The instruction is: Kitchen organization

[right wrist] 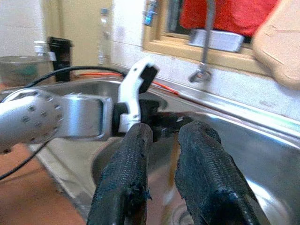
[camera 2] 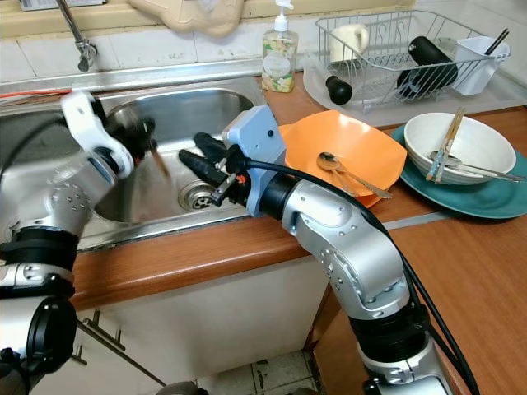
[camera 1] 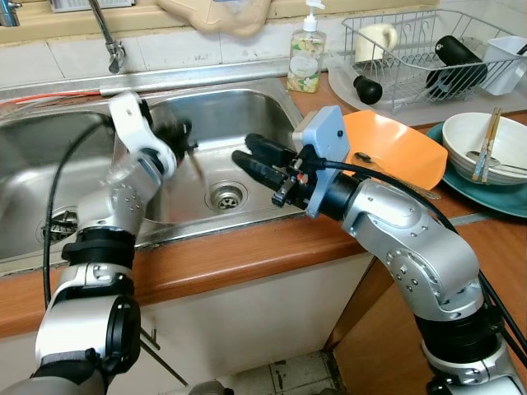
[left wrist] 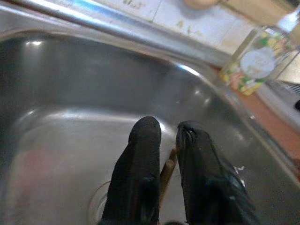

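Over the steel sink (camera 1: 247,107), both grippers hang above the basin with the drain (camera 1: 226,196). The left gripper (left wrist: 161,140) has its two black fingers pinched on a thin wooden stick (left wrist: 166,173), seemingly a chopstick, which runs down between them and shows as a blurred streak toward the drain. The right gripper (camera 1: 251,155) points into the basin from the counter side; its fingers lie close together with a narrow gap, and nothing is caught between them.

On the wooden counter (camera 2: 461,271) just right of the sink sits an orange plate (camera 2: 362,144) with a spoon (camera 2: 350,173) lying on it. Beside that, a white bowl (camera 2: 461,140) rests on a teal plate (camera 2: 486,202), with chopsticks (camera 2: 445,144) and a utensil leaning in it. Behind stand a soap bottle (camera 1: 306,53) and a wire dish rack (camera 1: 412,49) holding a mug, a black bottle and a white cup. A tap (camera 1: 107,37) rises behind the sink.
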Robot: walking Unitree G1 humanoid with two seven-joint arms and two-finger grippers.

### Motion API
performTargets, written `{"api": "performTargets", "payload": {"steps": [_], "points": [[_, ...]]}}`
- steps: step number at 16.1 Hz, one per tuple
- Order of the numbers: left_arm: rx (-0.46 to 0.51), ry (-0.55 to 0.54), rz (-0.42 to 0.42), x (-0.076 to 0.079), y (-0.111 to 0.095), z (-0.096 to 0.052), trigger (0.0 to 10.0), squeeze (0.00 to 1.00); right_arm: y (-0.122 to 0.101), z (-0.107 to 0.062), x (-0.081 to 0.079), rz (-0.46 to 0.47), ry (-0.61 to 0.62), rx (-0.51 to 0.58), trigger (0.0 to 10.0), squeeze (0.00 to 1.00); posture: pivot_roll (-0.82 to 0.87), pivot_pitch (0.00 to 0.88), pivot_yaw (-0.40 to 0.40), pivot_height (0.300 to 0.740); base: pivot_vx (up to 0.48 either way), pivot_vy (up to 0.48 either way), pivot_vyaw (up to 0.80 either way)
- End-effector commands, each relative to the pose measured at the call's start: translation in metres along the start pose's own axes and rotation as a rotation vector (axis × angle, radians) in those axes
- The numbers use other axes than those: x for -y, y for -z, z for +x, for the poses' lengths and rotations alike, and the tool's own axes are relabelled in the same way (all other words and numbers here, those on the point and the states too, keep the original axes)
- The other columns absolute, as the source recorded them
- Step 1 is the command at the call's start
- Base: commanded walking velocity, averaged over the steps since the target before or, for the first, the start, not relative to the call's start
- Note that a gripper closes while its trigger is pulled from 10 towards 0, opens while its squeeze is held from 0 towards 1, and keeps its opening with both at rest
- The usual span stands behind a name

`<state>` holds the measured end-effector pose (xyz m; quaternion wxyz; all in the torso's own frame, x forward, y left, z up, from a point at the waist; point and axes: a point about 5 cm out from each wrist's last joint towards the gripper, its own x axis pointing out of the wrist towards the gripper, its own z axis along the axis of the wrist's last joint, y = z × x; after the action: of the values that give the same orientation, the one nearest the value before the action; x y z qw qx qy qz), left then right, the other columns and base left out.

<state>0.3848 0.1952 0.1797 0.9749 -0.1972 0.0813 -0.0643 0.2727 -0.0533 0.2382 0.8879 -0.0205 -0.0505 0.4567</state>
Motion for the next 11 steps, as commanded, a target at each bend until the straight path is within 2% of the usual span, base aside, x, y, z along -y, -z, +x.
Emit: {"api": "performTargets", "payload": {"steps": [1,4,6,8,9,11], "points": [[0.018,-0.012,0.045,0.001,-0.011,0.002,10.0,1.0,-0.001,-0.001,0.005,0.017,0.052,-0.002,10.0,0.0,-0.01,0.0,0.07,0.74,0.0,0.0,0.0],[0.095,0.059,0.144,0.008,-0.028,0.004,10.0,1.0,-0.013,-0.003,0.018,0.027,0.185,0.07,10.0,0.0,-0.01,0.0,0.072,0.74,0.0,0.0,0.0],[0.192,0.147,0.297,0.02,-0.042,-0.001,10.0,1.0,-0.033,-0.008,0.03,-0.001,0.299,0.18,10.0,0.0,-0.02,0.0,0.083,0.74,0.0,0.0,0.0],[0.269,0.187,0.418,0.025,-0.051,-0.009,10.0,0.0,-0.045,-0.018,0.041,-0.022,0.372,0.203,10.0,0.0,-0.02,0.0,0.075,0.74,0.0,0.0,0.0],[0.32,0.222,0.483,0.029,-0.056,-0.017,10.0,0.0,-0.053,-0.027,0.051,-0.038,0.45,0.223,10.0,0.0,-0.02,0.0,0.068,0.74,0.0,0.0,0.0],[0.366,0.269,0.513,0.033,-0.059,-0.029,10.0,0.0,-0.055,-0.038,0.058,-0.038,0.515,0.214,10.0,0.0,-0.02,0.0,0.063,0.74,0.0,0.0,0.0]]}}
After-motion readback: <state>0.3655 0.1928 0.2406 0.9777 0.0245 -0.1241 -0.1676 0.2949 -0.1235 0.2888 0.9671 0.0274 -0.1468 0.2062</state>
